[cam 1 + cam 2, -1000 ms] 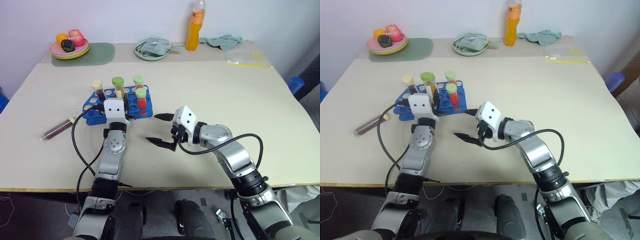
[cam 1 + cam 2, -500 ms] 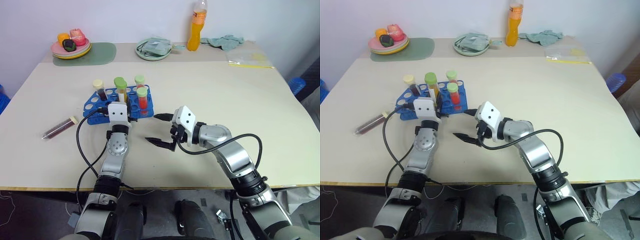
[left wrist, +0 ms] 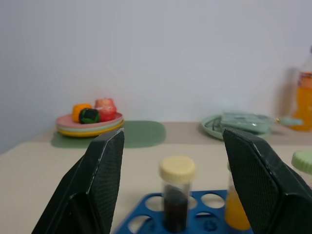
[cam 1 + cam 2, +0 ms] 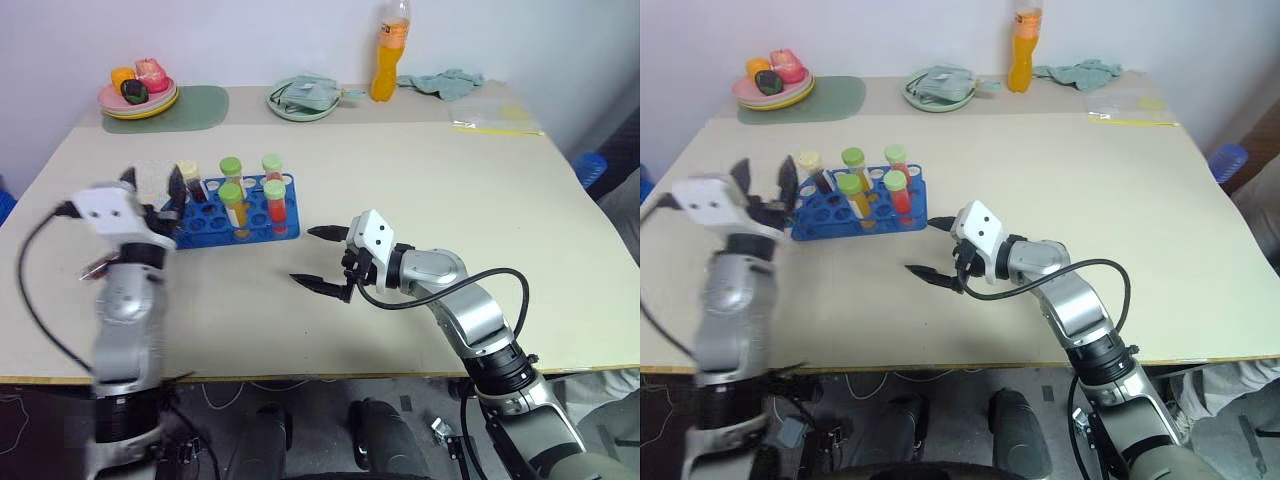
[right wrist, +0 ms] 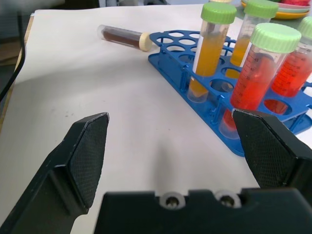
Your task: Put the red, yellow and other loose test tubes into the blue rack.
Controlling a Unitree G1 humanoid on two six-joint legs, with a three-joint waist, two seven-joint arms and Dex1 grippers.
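Now five tubes stand in the blue rack point(image 4: 232, 213), one dark tube point(image 5: 122, 36) lies loose on the table point(image 4: 420, 170)
The left gripper point(image 4: 150, 186) hangs raised at the rack's 9 o'clock, jaws parted and empty; the right gripper point(image 4: 318, 259) waits at its 4 o'clock, spread wide, holding nothing. Two yellow tubes point(image 4: 234, 206), two red tubes point(image 4: 275, 202) and a cream-capped dark one point(image 3: 176, 195) sit upright; the loose tube rests beyond the rack's left end
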